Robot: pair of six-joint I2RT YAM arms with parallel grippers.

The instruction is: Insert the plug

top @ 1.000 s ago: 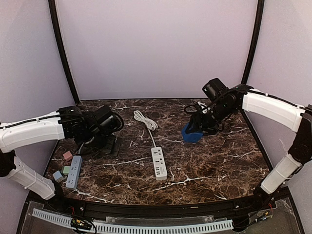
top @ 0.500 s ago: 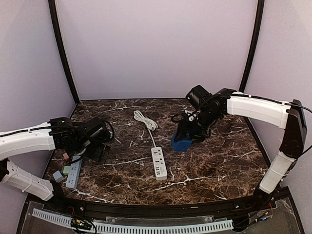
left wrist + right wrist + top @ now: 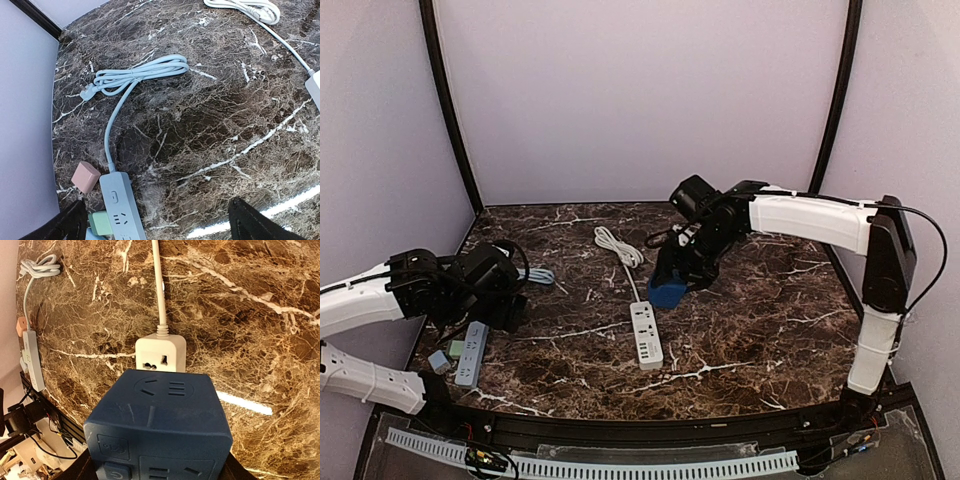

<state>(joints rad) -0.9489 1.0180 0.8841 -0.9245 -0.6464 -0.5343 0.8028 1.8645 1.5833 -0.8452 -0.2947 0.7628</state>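
My right gripper (image 3: 675, 280) is shut on a dark blue cube-shaped socket block (image 3: 667, 293) and holds it just above the table, beyond the far end of the white power strip (image 3: 646, 335). In the right wrist view the cube (image 3: 157, 420) fills the foreground, with the white strip's end socket (image 3: 160, 354) right beyond it. My left gripper (image 3: 500, 300) is open and empty at the left, above the table. Its fingers (image 3: 70, 227) straddle bare marble beside a light-blue power strip (image 3: 122, 205).
The white strip's coiled cord (image 3: 618, 245) lies at the back. The light-blue strip (image 3: 471, 353) has a coiled cord (image 3: 140, 75) ending in a plug (image 3: 86, 92). A pink cube (image 3: 86, 176) and a green cube (image 3: 101, 222) sit beside it.
My right arm has carried the blue cube leftward, close to the white strip. My left arm has drawn back to the left and nearer, uncovering the light-blue cord.
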